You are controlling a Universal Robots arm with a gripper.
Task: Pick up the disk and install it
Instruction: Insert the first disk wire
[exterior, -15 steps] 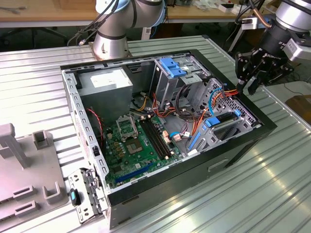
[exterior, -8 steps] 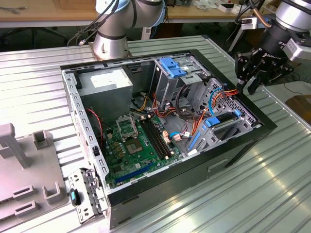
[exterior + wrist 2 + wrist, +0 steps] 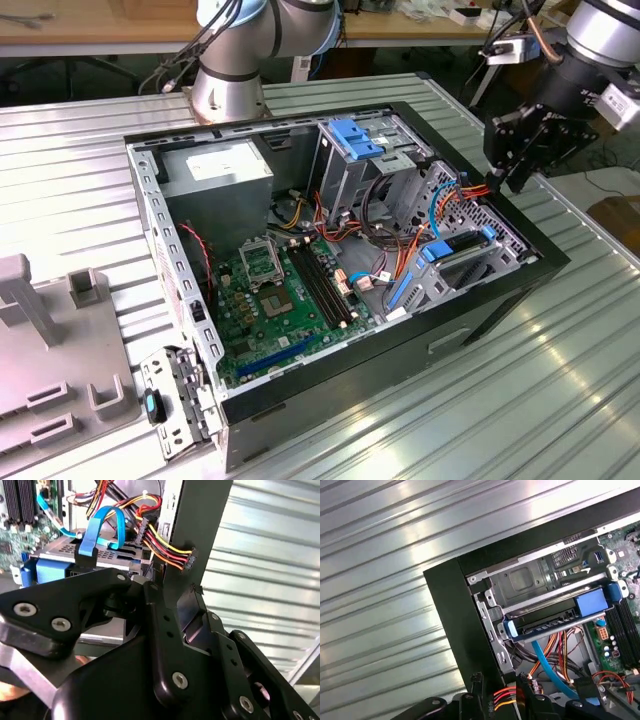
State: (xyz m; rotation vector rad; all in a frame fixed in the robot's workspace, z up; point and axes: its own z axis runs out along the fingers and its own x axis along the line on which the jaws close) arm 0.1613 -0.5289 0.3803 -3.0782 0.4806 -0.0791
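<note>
The disk [image 3: 462,258] stands on edge in the drive bay at the case's corner on the exterior view's right, its light-blue rail bracket [image 3: 447,247] facing the motherboard. In the first wrist view the disk [image 3: 545,626] sits under a metal cage, with a blue data cable [image 3: 547,667] leading off it. My gripper [image 3: 508,183] hangs above the case's rim beside that bay, apart from the disk. It is open. In the first wrist view its fingers [image 3: 525,690] stand apart, with a red, yellow and black power connector [image 3: 504,697] seen between them.
The open black computer case [image 3: 250,410] lies on a ribbed metal table [image 3: 520,400]. Inside are the motherboard [image 3: 270,290], a grey power-supply box [image 3: 215,170], a drive cage with a blue latch [image 3: 352,135] and loose cables [image 3: 400,230]. A grey fixture [image 3: 60,370] stands at the exterior view's left.
</note>
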